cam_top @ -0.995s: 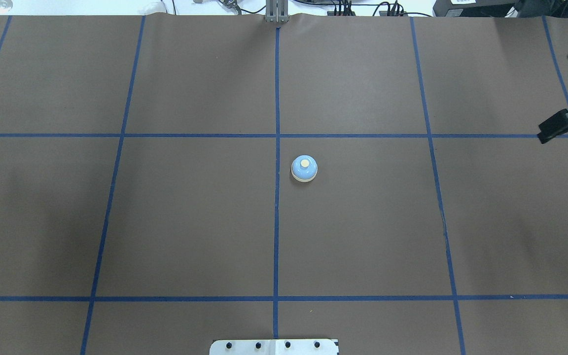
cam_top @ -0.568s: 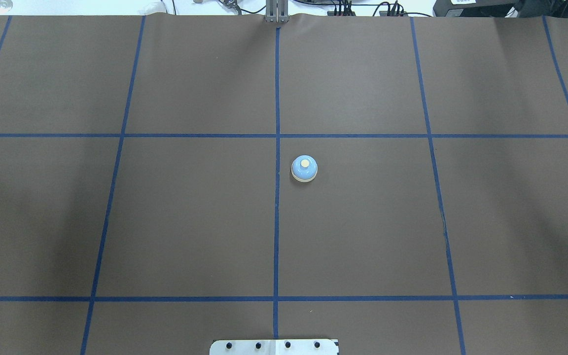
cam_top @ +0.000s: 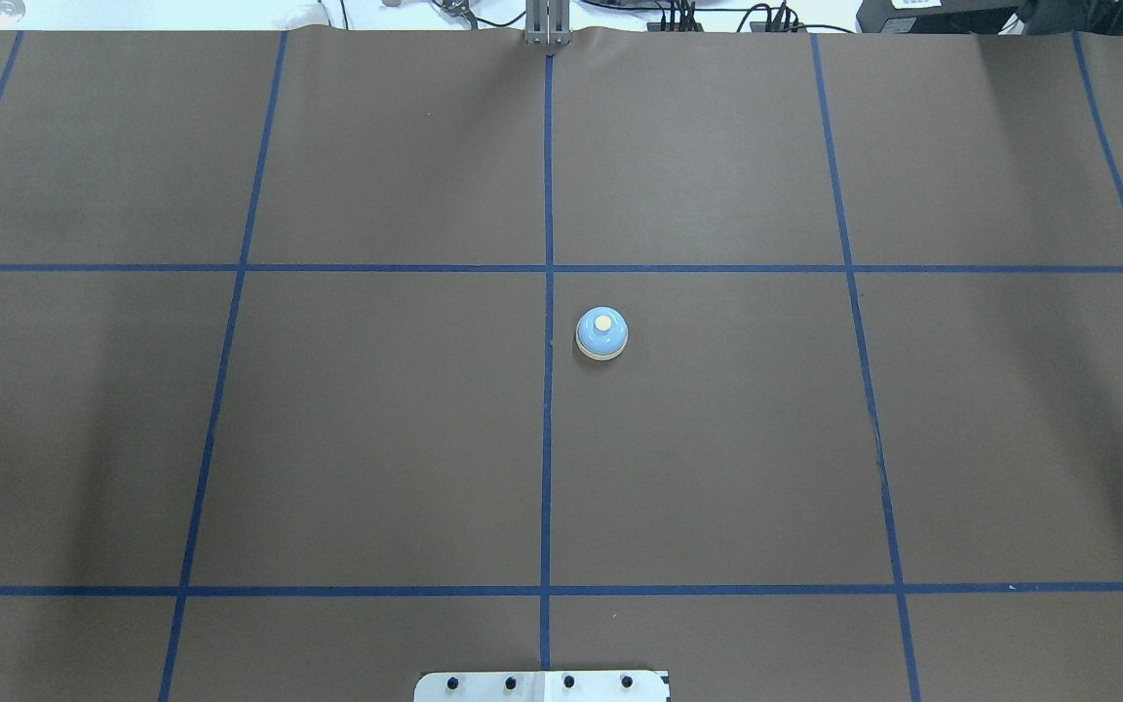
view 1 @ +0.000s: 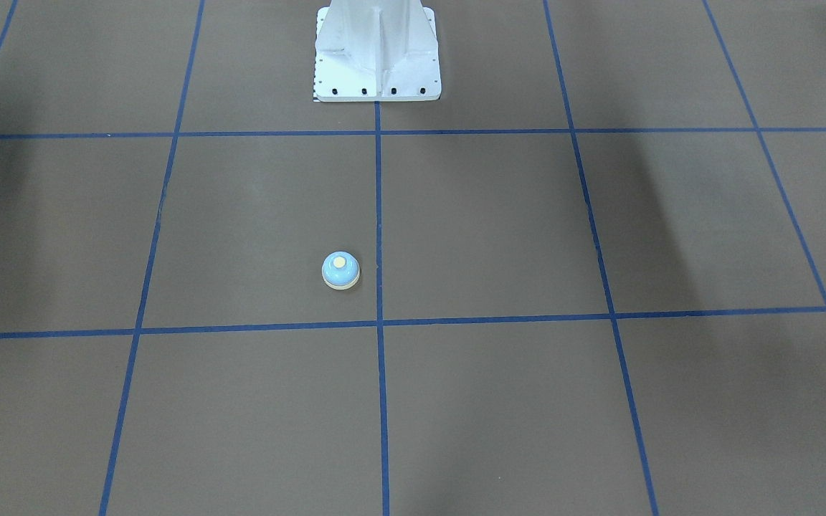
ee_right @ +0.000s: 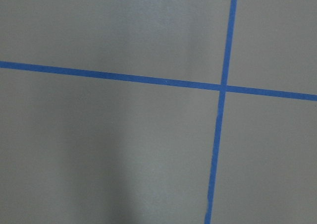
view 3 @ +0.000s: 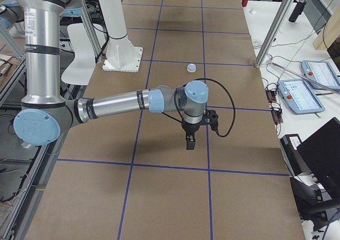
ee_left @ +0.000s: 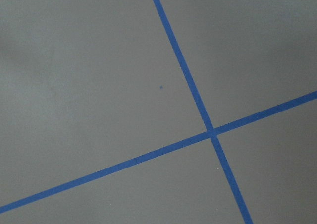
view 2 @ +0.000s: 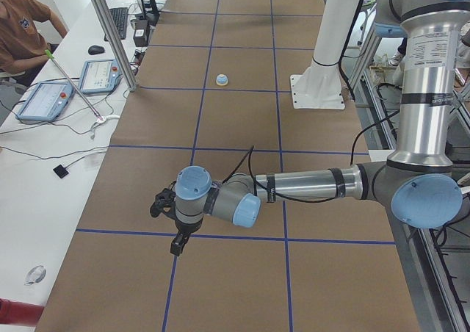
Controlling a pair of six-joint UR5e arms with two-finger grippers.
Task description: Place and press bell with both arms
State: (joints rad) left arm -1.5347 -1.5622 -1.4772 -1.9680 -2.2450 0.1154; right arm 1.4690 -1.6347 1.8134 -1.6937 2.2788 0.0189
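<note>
The small light-blue dome-shaped call bell with a cream button (cam_top: 601, 334) sits upright mid-way along the brown, blue-taped bench (cam_top: 376, 439). It is well apart from my left tool (view 2: 167, 225) and right tool (view 3: 199, 131). I judge it light, rigid and slick-domed, so I would pinch its base ring. Neither tool has it, and how far each gapes I cannot tell.

You have the brown mat (cam_top: 717, 146) with its blue tape grid (cam_top: 376, 267), the white pedestal (view 1: 377, 50), 2 tablets (view 2: 44, 100) on your side bench (view 2: 29, 207), and what looks like a keyboard (view 2: 119, 22).
</note>
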